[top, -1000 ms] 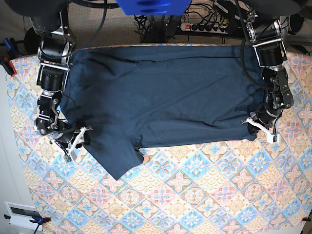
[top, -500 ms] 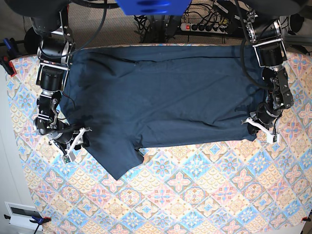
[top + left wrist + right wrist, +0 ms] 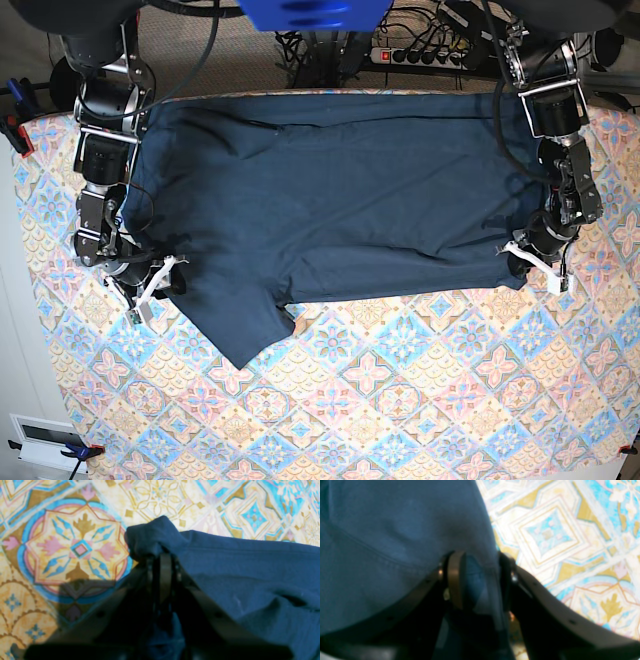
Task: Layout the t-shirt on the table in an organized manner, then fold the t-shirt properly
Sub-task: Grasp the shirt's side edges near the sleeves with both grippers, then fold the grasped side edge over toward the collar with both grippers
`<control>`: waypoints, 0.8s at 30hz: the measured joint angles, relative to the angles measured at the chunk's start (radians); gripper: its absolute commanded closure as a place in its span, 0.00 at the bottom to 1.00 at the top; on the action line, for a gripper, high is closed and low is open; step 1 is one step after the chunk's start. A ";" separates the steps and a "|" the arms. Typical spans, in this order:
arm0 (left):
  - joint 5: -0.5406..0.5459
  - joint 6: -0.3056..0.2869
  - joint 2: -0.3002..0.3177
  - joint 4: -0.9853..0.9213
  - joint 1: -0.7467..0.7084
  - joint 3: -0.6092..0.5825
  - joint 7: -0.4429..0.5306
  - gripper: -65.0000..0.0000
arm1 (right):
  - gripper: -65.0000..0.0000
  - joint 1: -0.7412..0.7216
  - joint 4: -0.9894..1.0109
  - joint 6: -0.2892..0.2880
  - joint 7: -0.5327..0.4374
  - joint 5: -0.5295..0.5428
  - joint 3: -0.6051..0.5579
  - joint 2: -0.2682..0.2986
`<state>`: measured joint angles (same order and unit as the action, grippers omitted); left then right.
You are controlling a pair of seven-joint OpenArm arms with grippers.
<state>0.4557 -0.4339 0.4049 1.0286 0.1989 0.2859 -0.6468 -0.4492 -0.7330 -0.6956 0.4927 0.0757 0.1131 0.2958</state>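
The dark navy t-shirt [image 3: 340, 190] lies spread flat across the far half of the patterned table [image 3: 400, 400], one sleeve [image 3: 235, 325] pointing toward the front. On the base view's right, my left gripper [image 3: 530, 262] is shut on the shirt's corner; the left wrist view shows the gripper [image 3: 161, 555] pinching a bunched fold of the t-shirt [image 3: 250, 575] just above the table [image 3: 75, 542]. On the base view's left, my right gripper [image 3: 160, 280] sits at the shirt's other edge. In the right wrist view the gripper [image 3: 480, 580] is open, the hem of the t-shirt [image 3: 395, 530] lying between its fingers [image 3: 455, 580].
Behind the table's far edge lie a power strip [image 3: 420, 52] and tangled cables. Clamps hold the tablecloth at the left edge [image 3: 18, 130] and the front left corner [image 3: 80, 452]. A white box [image 3: 45, 438] sits on the floor at lower left.
My right gripper has shifted slightly toward the far side along the shirt's edge, and its jaws are as open as before. The left arm and the shirt have not moved.
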 measured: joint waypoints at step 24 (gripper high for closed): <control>0.171 -0.005 0.018 0.125 -0.073 0.101 -0.001 1.00 | 1.00 0.203 -0.447 0.000 0.130 -0.012 0.003 -0.007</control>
<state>0.6262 -0.4385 0.4232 1.1534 0.1257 0.3874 -0.6479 -0.2466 -1.1797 -0.6960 0.6228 0.0635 0.1162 0.2886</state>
